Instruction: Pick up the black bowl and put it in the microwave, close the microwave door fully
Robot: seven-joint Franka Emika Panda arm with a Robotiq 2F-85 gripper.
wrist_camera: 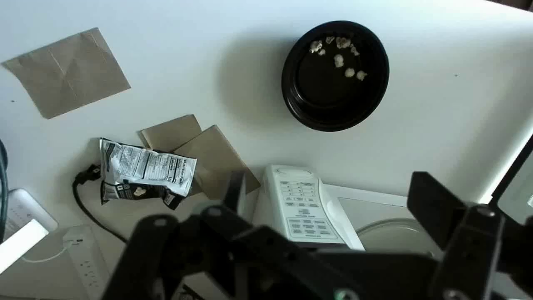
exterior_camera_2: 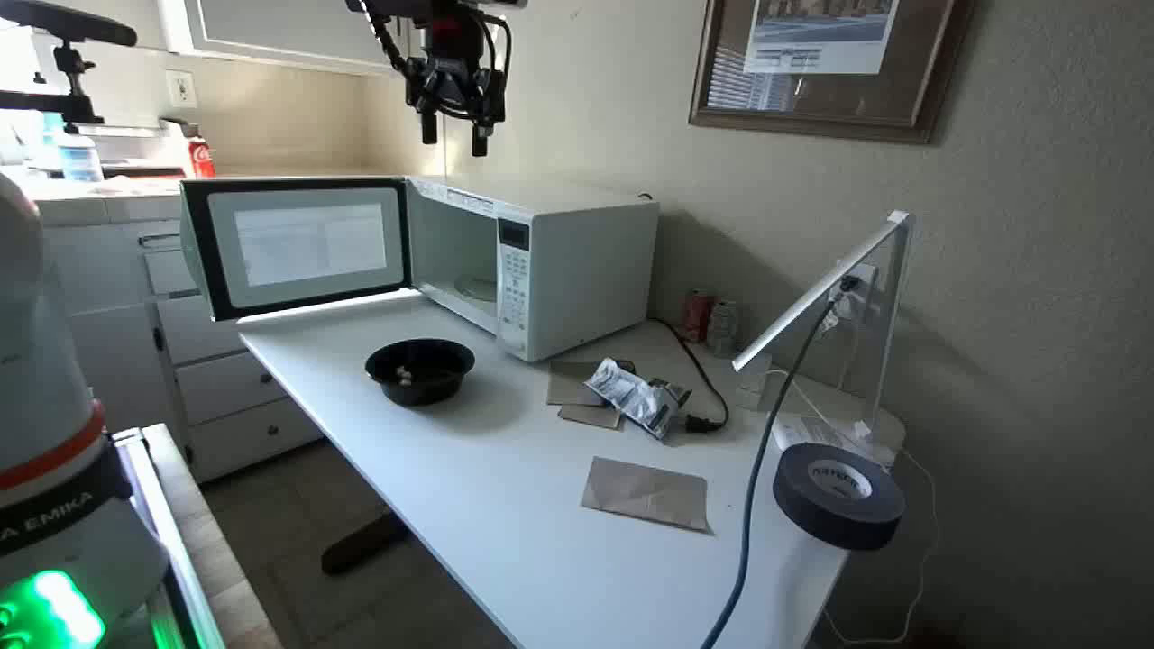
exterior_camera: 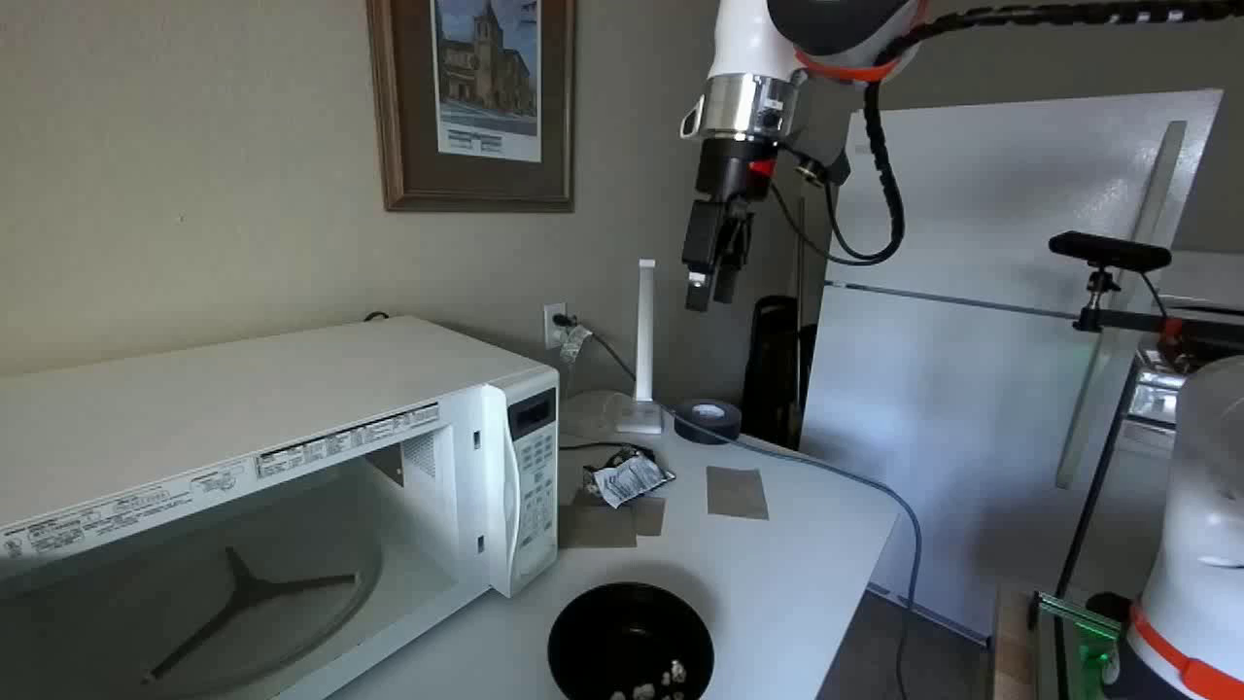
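The black bowl (exterior_camera: 630, 622) stands upright on the white table, with a few popcorn pieces inside. It also shows in an exterior view (exterior_camera_2: 420, 371) and in the wrist view (wrist_camera: 333, 89). The white microwave (exterior_camera: 282, 379) (exterior_camera_2: 590, 279) stands against the wall, its door (exterior_camera_2: 306, 248) swung wide open. Its control panel (wrist_camera: 302, 204) shows in the wrist view. My gripper (exterior_camera: 711, 295) is high above the table, apart from the bowl and microwave. In an exterior view (exterior_camera_2: 454, 142) and the wrist view (wrist_camera: 327, 183) its fingers are spread, with nothing between them.
A foil packet (exterior_camera_2: 636, 397) and brown paper pieces (exterior_camera_2: 645, 494) lie beside the microwave. A tape roll (exterior_camera_2: 838, 496), a white lamp (exterior_camera: 644, 340) and a cable (exterior_camera: 826, 462) are toward the table's far end. Two cans (exterior_camera_2: 710, 321) stand by the wall.
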